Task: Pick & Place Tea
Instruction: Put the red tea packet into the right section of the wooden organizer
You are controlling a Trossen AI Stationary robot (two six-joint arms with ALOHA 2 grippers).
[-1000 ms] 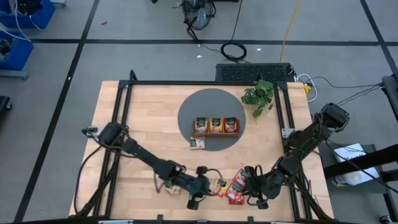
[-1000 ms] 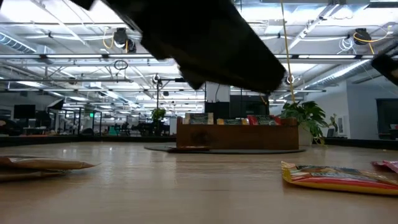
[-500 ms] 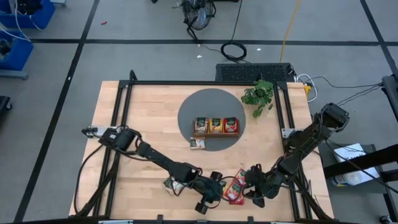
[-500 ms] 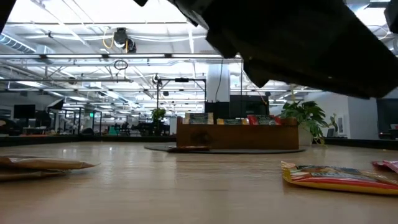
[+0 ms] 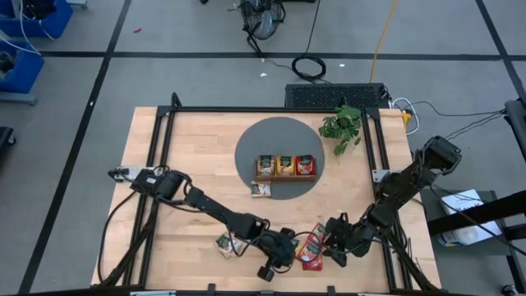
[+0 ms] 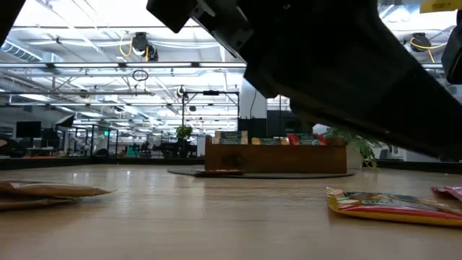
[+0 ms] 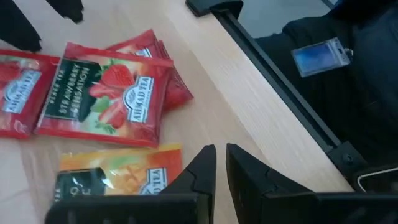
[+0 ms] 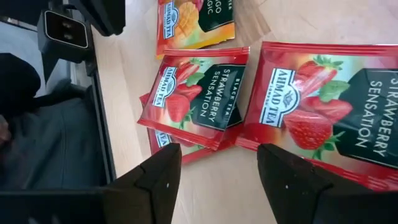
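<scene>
Near the desk's (image 5: 164,148) six o'clock edge, red sachets (image 5: 311,249) are lying flat. The right gripper (image 5: 329,249), fingers spread and released, is hovering over them; the left gripper (image 5: 283,251), fingers clenched empty, is hanging beside the orange sachet (image 7: 118,174).

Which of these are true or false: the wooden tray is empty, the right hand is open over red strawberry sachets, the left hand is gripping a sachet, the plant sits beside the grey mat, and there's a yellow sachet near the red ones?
1. The wooden tray is empty. False: sachets fill its three compartments.
2. The right hand is open above the red strawberry sachets. True.
3. The left hand grips a sachet. False: its fingers are shut with nothing between them.
4. The plant stands beside the grey mat. True.
5. An orange-yellow sachet lies near the red ones. True.
</scene>
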